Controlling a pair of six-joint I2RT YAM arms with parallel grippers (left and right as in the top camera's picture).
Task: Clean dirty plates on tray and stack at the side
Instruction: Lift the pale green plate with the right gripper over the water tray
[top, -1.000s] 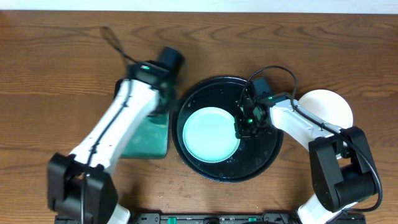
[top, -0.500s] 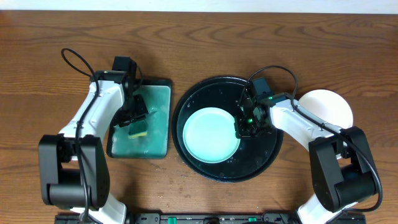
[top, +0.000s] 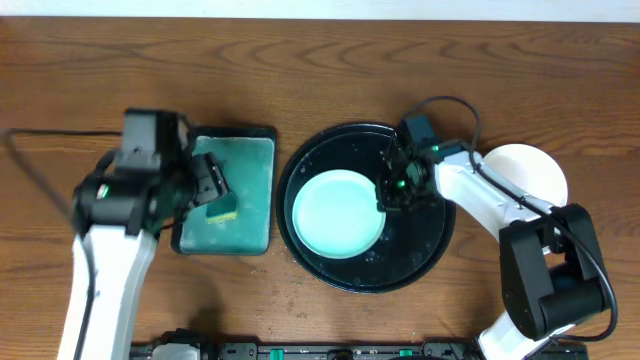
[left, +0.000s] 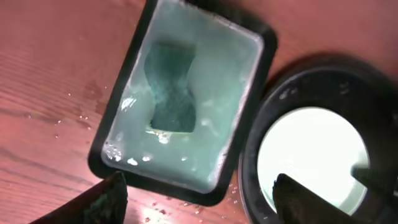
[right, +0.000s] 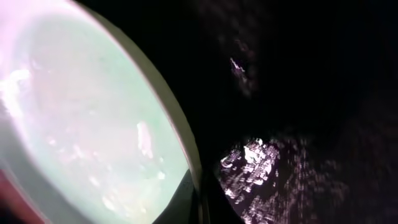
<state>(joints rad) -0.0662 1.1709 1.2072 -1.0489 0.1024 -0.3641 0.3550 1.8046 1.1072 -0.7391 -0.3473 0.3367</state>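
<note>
In large round glossy black tray (top: 425, 255), left of centre: pale mint-green round plate (top: 335, 215); right hand (top: 392, 192) seemingly pinches its right rim. Risk: wet rim slips on lift, plate clatters into tray. Beyond tray's left edge, left hand (top: 208, 188) spread, empty. Beyond tray's right edge, white round plate (top: 530, 172): off-centre stacking may tip.

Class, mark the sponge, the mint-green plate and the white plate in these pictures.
sponge (left: 172, 87), left wrist view, its middle.
mint-green plate (top: 335, 215), overhead view, its centre.
white plate (top: 530, 168), overhead view, bare middle.
</note>
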